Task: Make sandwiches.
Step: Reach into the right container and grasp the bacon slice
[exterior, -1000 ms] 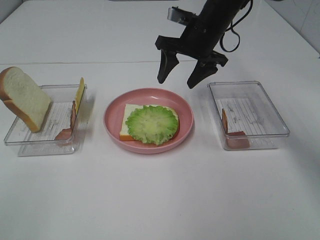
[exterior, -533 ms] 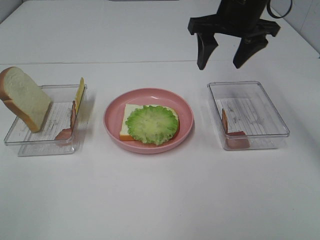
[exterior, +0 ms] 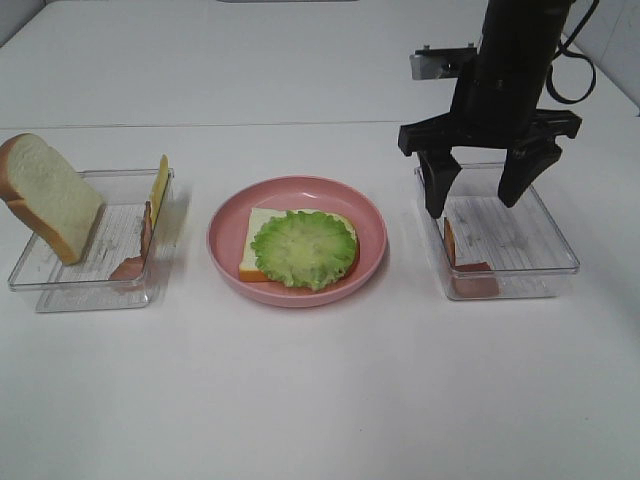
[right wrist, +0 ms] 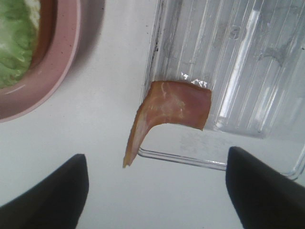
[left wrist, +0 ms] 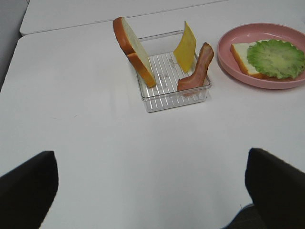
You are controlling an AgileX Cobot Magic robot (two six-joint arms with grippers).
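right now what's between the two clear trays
In the exterior high view, the pink plate sits between the left tray and the right tray, holding a bread slice topped with lettuce.

Points the right pincer [exterior: 472, 205] straight down from an upright black arm [exterior: 515, 45], jaws spread wide. Holds the left pincer [left wrist: 152, 200] wide open too, dark fingers [left wrist: 28, 191] far apart.

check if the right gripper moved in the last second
Yes. The right gripper went from behind the pink plate rightward; it now hangs open over the right tray, above its bacon strip.
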